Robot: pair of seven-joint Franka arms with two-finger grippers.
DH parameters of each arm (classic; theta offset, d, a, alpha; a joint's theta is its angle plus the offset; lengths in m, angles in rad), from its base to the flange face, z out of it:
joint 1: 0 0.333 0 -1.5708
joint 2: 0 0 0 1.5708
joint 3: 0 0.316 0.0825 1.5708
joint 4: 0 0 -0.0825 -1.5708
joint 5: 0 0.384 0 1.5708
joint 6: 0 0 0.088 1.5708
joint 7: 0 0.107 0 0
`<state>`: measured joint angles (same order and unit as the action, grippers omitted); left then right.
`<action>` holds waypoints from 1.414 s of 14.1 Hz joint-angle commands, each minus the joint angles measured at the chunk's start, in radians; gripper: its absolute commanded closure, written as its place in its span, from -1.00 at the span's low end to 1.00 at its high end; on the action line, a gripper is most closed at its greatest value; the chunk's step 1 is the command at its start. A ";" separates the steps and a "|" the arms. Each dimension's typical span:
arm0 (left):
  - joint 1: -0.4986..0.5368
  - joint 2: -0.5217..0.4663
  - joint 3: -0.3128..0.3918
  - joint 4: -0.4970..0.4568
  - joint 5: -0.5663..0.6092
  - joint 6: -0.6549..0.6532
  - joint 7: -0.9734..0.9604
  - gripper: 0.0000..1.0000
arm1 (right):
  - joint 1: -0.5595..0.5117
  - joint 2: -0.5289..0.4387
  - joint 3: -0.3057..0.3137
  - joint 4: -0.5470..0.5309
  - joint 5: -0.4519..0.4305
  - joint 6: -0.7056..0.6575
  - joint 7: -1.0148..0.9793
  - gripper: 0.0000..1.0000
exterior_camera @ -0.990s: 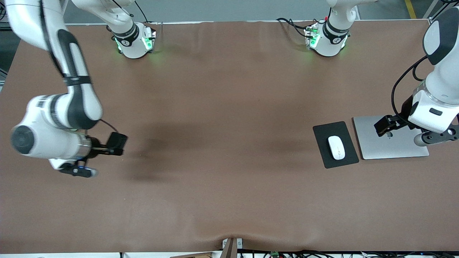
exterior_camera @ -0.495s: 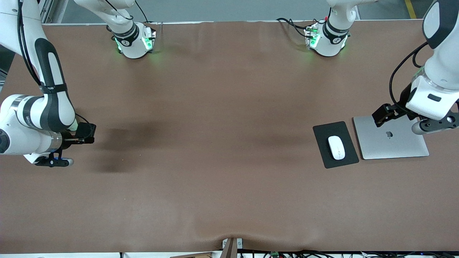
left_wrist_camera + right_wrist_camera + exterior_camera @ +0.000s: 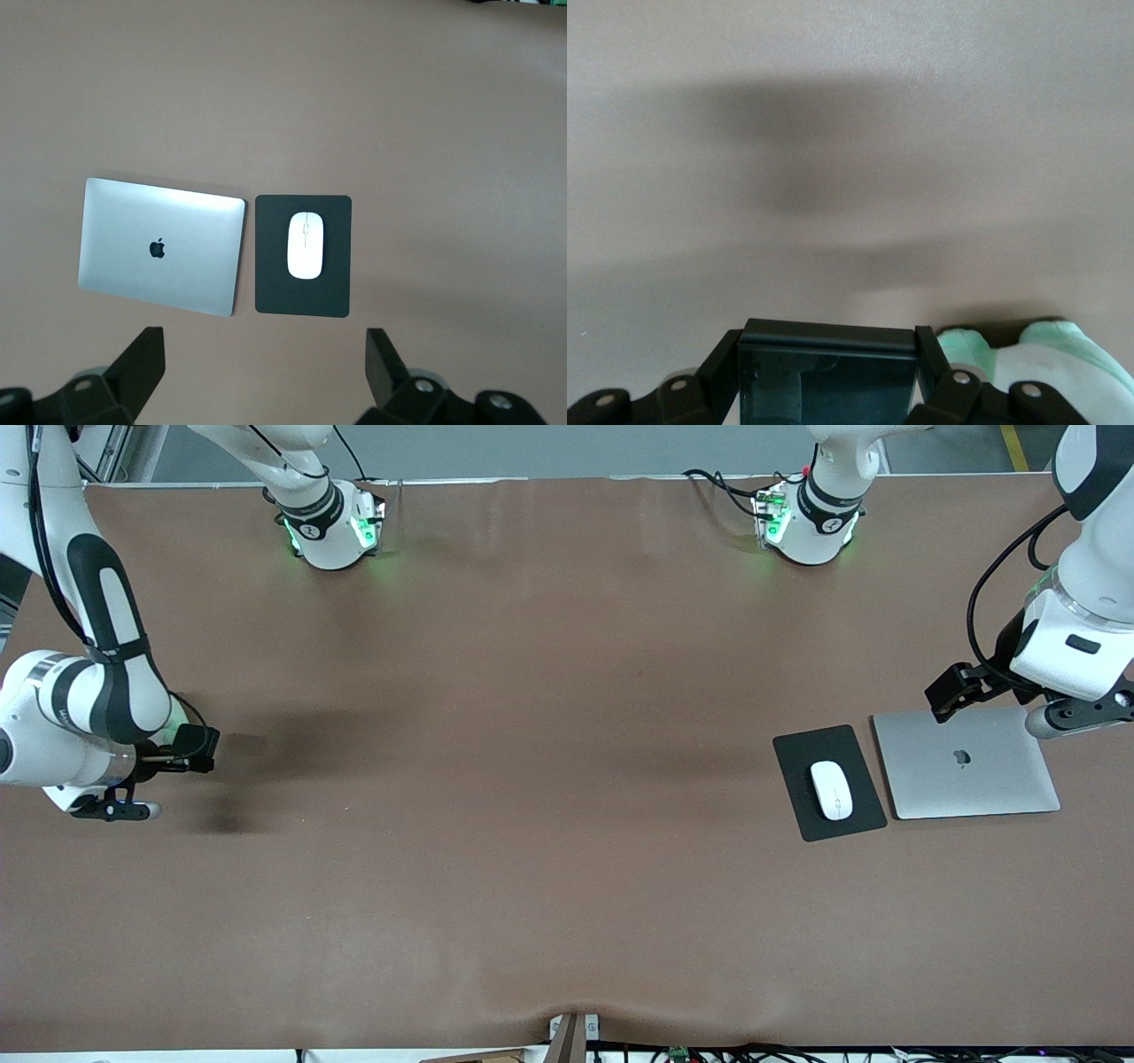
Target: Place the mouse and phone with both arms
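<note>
The glossy white oval mouse (image 3: 831, 790) lies on the black mouse pad (image 3: 828, 781) at the front view's right, long axis running top to bottom of the frame, beside the closed silver laptop (image 3: 966, 763). The left gripper (image 3: 266, 367) hangs spread apart over the table (image 3: 549, 779). The right gripper (image 3: 826, 372), at the frame's left edge, clamps the black phone (image 3: 826, 374).

The right claw (image 3: 190, 748) is hanging low over the tabletop (image 3: 532, 779) at the right arm's end, its fingers (image 3: 932, 363) clamped on the phone (image 3: 826, 372). The left claw (image 3: 261, 367) (fingers spread wide) is hovering at the left arm's end, wrist pointing down.
</note>
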<state>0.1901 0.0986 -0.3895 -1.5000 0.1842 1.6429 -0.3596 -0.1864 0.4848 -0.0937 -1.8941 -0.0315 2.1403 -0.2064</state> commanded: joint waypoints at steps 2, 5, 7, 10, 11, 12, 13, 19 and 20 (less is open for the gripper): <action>-0.033 -0.056 0.071 -0.022 -0.054 -0.025 0.106 -1.00 | -0.025 0.044 0.025 -0.020 -0.024 0.049 -0.013 1.00; -0.148 -0.115 0.223 -0.083 -0.114 -0.025 0.151 -1.00 | -0.018 0.069 0.025 -0.022 -0.024 0.067 -0.025 1.00; -0.213 -0.146 0.282 -0.120 -0.114 -0.026 0.152 -1.00 | -0.025 0.084 0.025 -0.020 -0.024 0.073 -0.097 1.00; -0.294 -0.158 0.362 -0.134 -0.114 -0.040 0.203 -1.00 | -0.027 0.098 0.025 -0.022 -0.024 0.081 -0.111 0.99; -0.307 -0.166 0.376 -0.132 -0.112 -0.055 0.217 -1.00 | -0.027 0.101 0.025 -0.025 -0.024 0.081 -0.111 0.72; -0.307 -0.168 0.376 -0.131 -0.112 -0.066 0.223 -1.00 | -0.030 0.103 0.025 -0.028 -0.024 0.081 -0.111 -0.25; -0.305 -0.171 0.373 -0.129 -0.112 -0.080 0.225 -1.00 | -0.034 0.103 0.025 -0.026 -0.022 0.082 -0.104 -0.99; -0.293 -0.174 0.374 -0.126 -0.112 -0.104 0.225 -1.00 | 0.016 0.019 0.032 0.019 -0.021 0.064 -0.099 -1.00; -0.291 -0.172 0.374 -0.125 -0.112 -0.106 0.225 -1.00 | 0.043 -0.014 0.032 0.038 -0.016 0.041 -0.096 -1.00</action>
<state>-0.1013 -0.0515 -0.0270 -1.6087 0.0848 1.5484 -0.1547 -0.1802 0.5559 -0.0703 -1.8715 -0.0337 2.2238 -0.3054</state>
